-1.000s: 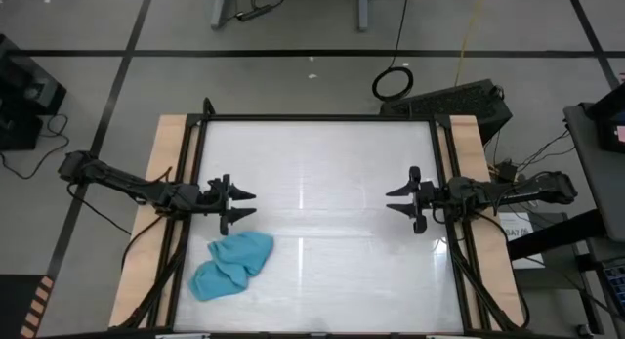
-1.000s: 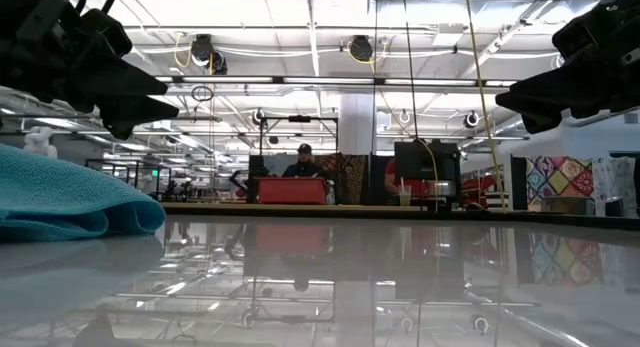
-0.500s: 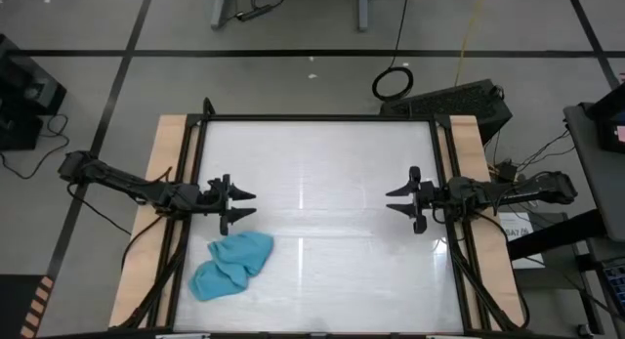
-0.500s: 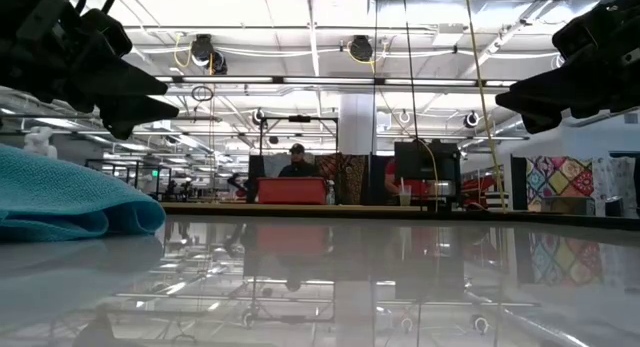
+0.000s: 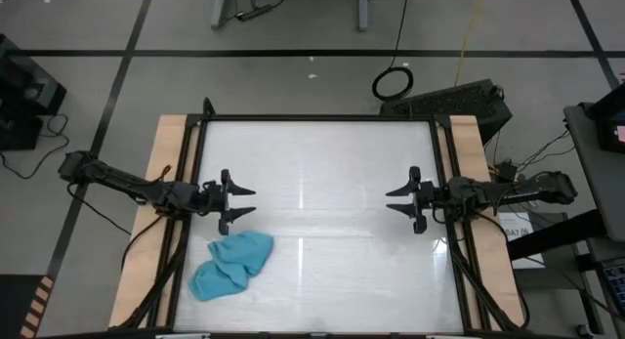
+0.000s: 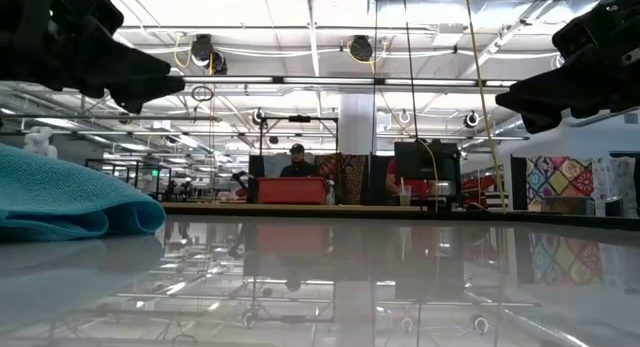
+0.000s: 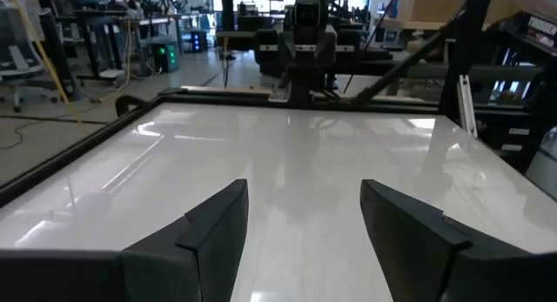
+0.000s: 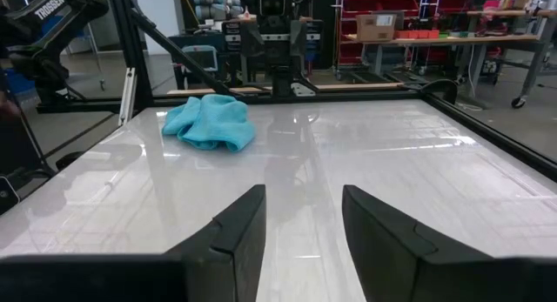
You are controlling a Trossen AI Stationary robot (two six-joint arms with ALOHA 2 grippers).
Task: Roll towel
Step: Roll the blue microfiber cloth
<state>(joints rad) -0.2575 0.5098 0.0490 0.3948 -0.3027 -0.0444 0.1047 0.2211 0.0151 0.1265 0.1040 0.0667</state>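
The turquoise-blue towel [image 5: 231, 265] lies crumpled in a loose heap on the white table near its near-left corner; it also shows in the low view [image 6: 60, 197] and the right wrist view [image 8: 209, 122]. My left gripper [image 5: 244, 204] is open and empty, above the table just beyond the towel toward the far edge. My right gripper [image 5: 395, 200] is open and empty at the table's right side, far from the towel.
The white table [image 5: 322, 163] has a dark frame with wooden strips [image 5: 168, 144] along its left and right sides. A person sits at a red box [image 6: 291, 190] in the room beyond the table.
My left gripper has risen a little above the table, staying open. The towel and my right gripper have kept still.
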